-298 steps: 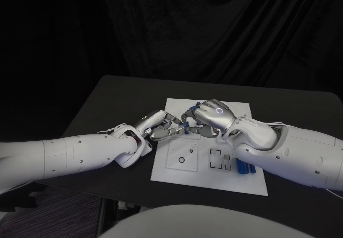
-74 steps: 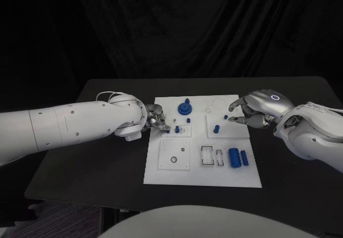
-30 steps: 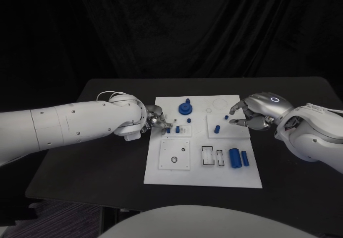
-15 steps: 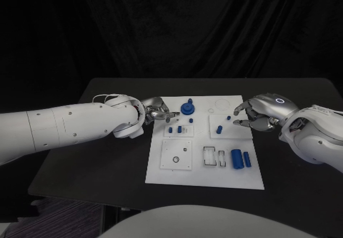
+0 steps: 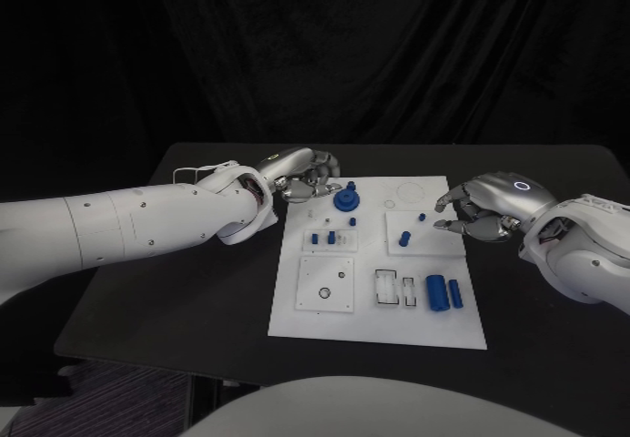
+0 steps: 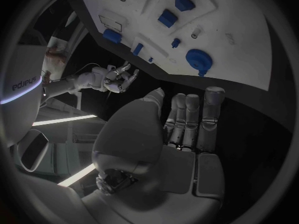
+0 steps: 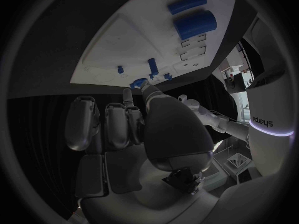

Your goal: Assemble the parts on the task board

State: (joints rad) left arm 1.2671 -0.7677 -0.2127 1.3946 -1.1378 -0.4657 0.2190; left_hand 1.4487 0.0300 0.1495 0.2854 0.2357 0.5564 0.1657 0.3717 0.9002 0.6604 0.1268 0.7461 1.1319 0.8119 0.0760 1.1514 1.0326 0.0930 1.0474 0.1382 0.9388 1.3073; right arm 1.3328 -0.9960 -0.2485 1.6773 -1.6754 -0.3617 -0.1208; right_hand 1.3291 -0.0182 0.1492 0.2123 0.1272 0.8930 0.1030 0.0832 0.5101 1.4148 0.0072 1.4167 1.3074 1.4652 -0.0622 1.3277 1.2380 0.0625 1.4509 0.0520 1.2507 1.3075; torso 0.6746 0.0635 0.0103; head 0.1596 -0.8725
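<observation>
The white task board (image 5: 381,326) lies mid-table. At its far end stands a round blue part with a peg (image 5: 347,198), also seen in the left wrist view (image 6: 199,60). Two small blue pegs (image 5: 323,238) stand in a left block, two more (image 5: 404,239) in a right block. Two blue cylinders (image 5: 444,293) lie near the right edge and appear in the right wrist view (image 7: 194,22). My left hand (image 5: 305,173) hovers off the far left corner, fingers extended, holding nothing. My right hand (image 5: 479,209) sits at the right edge, empty, fingers loosely apart.
A square plate with a small ring hole (image 5: 326,289) and two rectangular slots (image 5: 391,286) occupy the board's near half. Black table (image 5: 171,300) surrounds the board on all sides, with wide room on the left.
My left hand has drawn back from beside the two small pegs toward the board's far left corner. The right hand has moved from the centre to the board's right edge.
</observation>
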